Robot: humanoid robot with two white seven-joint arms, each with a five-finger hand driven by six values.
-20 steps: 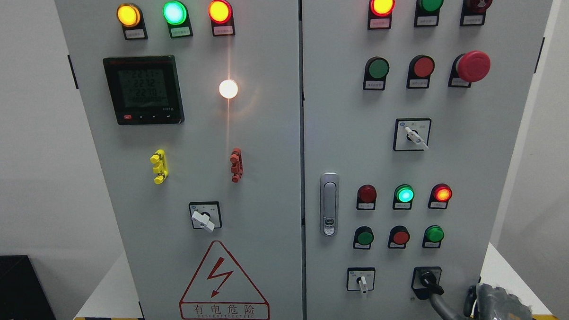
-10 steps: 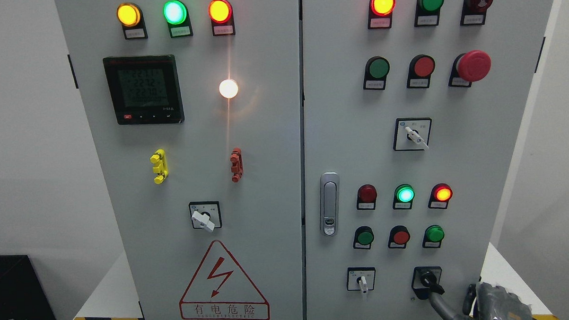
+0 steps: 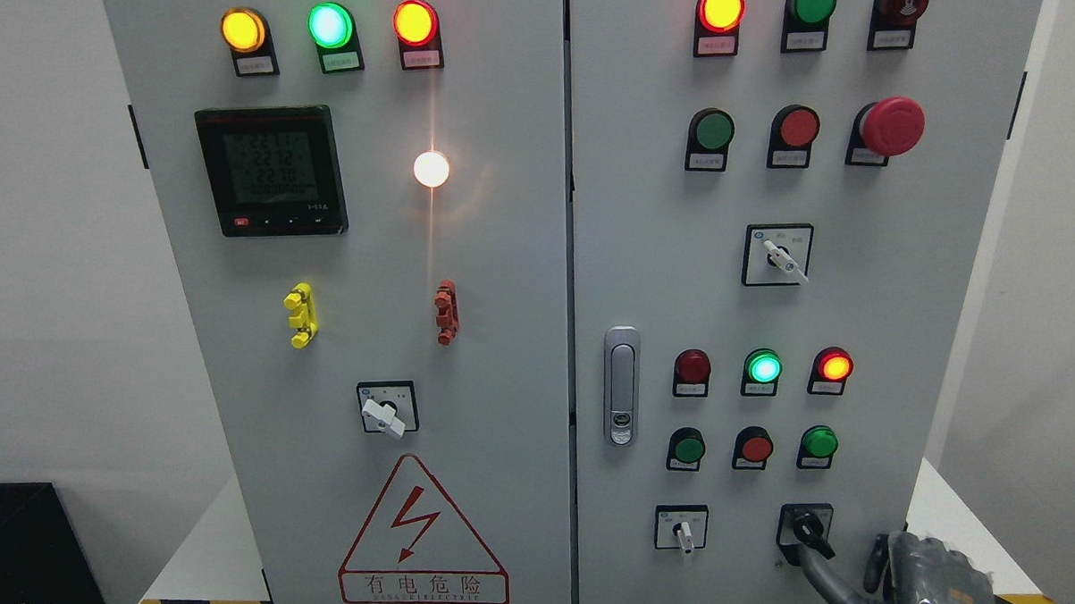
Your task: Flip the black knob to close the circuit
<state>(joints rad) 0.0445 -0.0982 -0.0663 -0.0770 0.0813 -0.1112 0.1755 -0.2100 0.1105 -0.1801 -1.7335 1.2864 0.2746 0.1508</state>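
The black knob (image 3: 806, 529) sat near the cabinet's (image 3: 501, 294) lower right corner, its handle pointing down and to the right. A finger (image 3: 824, 571) of the right hand (image 3: 905, 575) touched it from below; the hand's grip could not be judged.

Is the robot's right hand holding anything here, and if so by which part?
One finger of the right hand reaches the black knob at its lower end; whether it grips cannot be told.

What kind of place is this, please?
Probably an electrical or industrial control room: a grey control cabinet with indicator lamps, a digital meter and a high-voltage warning sign.
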